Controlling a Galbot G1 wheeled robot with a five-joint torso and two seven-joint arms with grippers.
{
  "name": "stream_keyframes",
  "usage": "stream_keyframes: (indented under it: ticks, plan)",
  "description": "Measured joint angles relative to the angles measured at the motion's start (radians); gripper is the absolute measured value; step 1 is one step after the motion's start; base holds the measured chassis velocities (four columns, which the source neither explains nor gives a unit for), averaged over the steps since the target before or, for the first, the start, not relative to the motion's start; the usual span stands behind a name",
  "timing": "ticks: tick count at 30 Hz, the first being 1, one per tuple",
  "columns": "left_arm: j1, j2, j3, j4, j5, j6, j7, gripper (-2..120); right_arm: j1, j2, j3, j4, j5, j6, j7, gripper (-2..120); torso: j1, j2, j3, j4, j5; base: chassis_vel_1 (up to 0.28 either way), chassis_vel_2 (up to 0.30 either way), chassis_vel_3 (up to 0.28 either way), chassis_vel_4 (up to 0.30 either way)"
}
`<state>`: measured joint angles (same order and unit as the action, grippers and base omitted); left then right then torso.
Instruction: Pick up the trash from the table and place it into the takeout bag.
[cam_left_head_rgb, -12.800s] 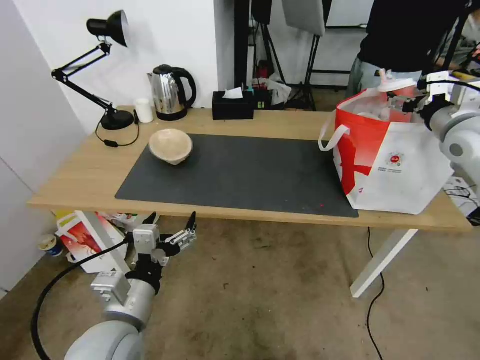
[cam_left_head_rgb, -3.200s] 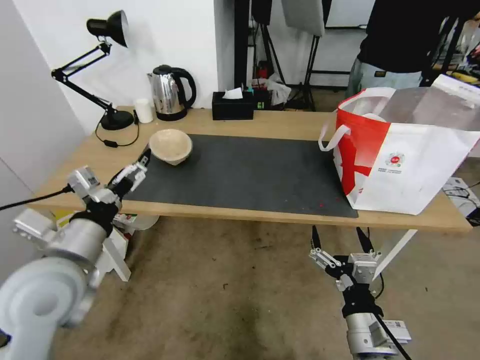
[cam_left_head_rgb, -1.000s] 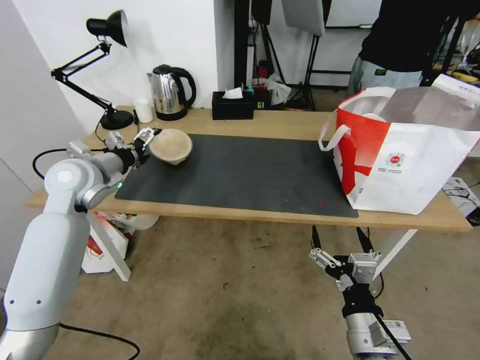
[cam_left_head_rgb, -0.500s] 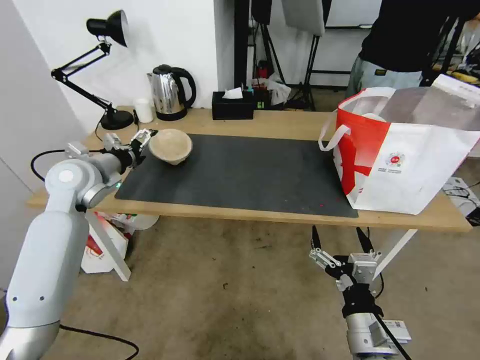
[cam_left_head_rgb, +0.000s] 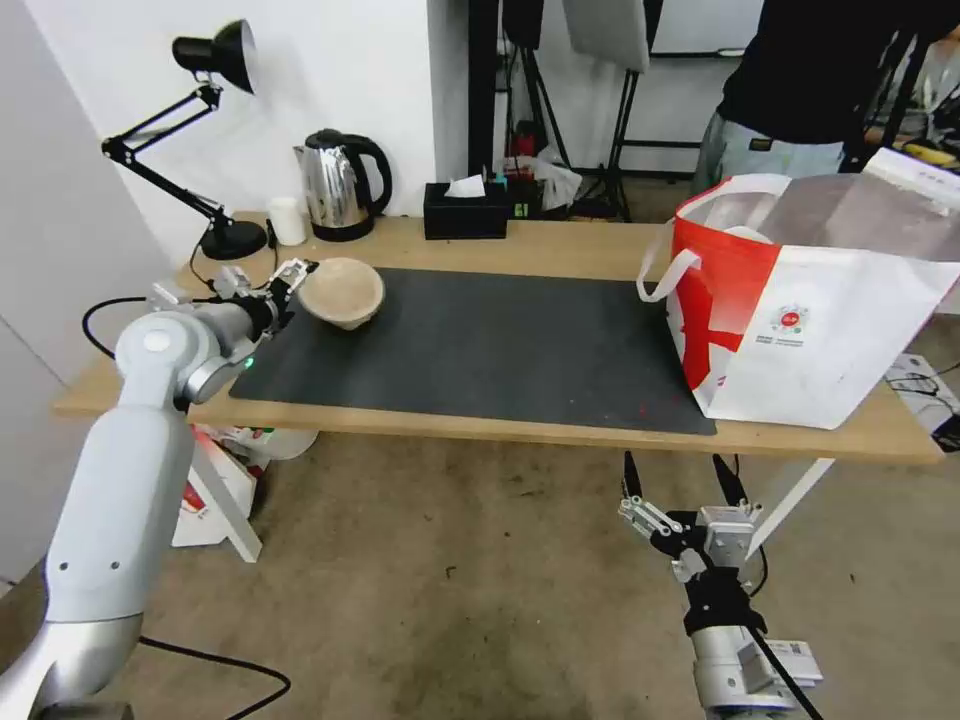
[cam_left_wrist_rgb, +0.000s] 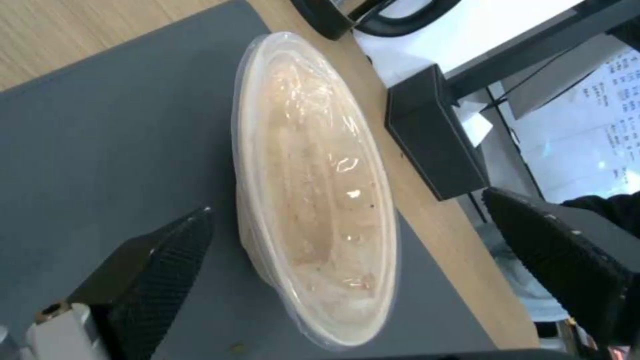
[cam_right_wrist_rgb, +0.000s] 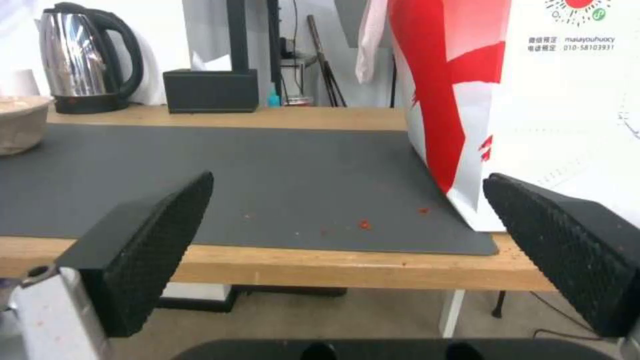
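Note:
The beige paper-pulp bowl (cam_left_head_rgb: 342, 291), a piece of the trash, sits on the left end of the dark mat (cam_left_head_rgb: 500, 350) on the table (cam_left_head_rgb: 560, 250). My left gripper (cam_left_head_rgb: 287, 281) is open at the bowl's left side. In the left wrist view the bowl (cam_left_wrist_rgb: 313, 190), under a clear cover, lies between the two spread fingers (cam_left_wrist_rgb: 153, 270) without touching them. The takeout bag (cam_left_head_rgb: 800, 310) stands open on the table's right end. My right gripper (cam_left_head_rgb: 680, 490) is open in front of the table's front edge, facing the bag (cam_right_wrist_rgb: 553, 100).
A black desk lamp (cam_left_head_rgb: 232, 240), small white cup (cam_left_head_rgb: 288, 220), steel kettle (cam_left_head_rgb: 340, 185) and black tissue box (cam_left_head_rgb: 465, 210) line the table's back edge. A red-and-white paper bag (cam_left_head_rgb: 200, 480) sits on the floor under the left end. White table leg (cam_left_head_rgb: 770, 520) slants beside my right arm.
Since the oldest frame, the right arm has dropped from the bag to in front of the table, and the left arm moved to the bowl. Over the last second, only the left arm shifted slightly.

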<state>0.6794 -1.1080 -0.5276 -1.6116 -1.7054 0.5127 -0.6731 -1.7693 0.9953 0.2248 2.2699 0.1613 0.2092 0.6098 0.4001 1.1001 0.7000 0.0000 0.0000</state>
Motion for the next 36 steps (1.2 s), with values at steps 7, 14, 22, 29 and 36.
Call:
stream_keyframes:
  ticks: [7,14,22,29,36]
  plan:
    - [-0.01,-0.006,0.007,0.027,0.016,0.0,0.006,100,0.0,0.0,0.0,0.0,0.0,0.0,0.0,100,0.0,0.0,0.0,0.0001,0.0,0.0,0.0,0.0,0.0]
    - [-0.031,-0.016,0.02,0.057,0.026,-0.001,0.013,100,0.0,0.0,0.0,0.0,0.0,0.0,0.0,100,0.0,0.0,0.0,0.0001,0.0,0.0,0.0,0.0,0.0]
    - [-0.051,-0.032,0.036,0.082,0.039,-0.001,0.02,100,0.0,0.0,0.0,0.0,0.0,0.0,0.0,100,0.0,0.0,0.0,0.0001,0.0,0.0,0.0,0.0,0.0]
    - [-0.071,-0.045,0.05,0.102,0.05,-0.001,0.02,100,0.0,0.0,0.0,0.0,0.0,0.0,0.0,100,0.0,0.0,0.0,0.0,0.0001,0.0,0.0,0.0,0.0]
    - [-0.089,-0.065,0.065,0.131,0.072,-0.001,0.024,100,0.0,0.0,0.0,0.0,0.0,0.0,0.0,100,0.0,0.0,0.0,0.0,0.0001,0.0,0.0,0.0,0.0]
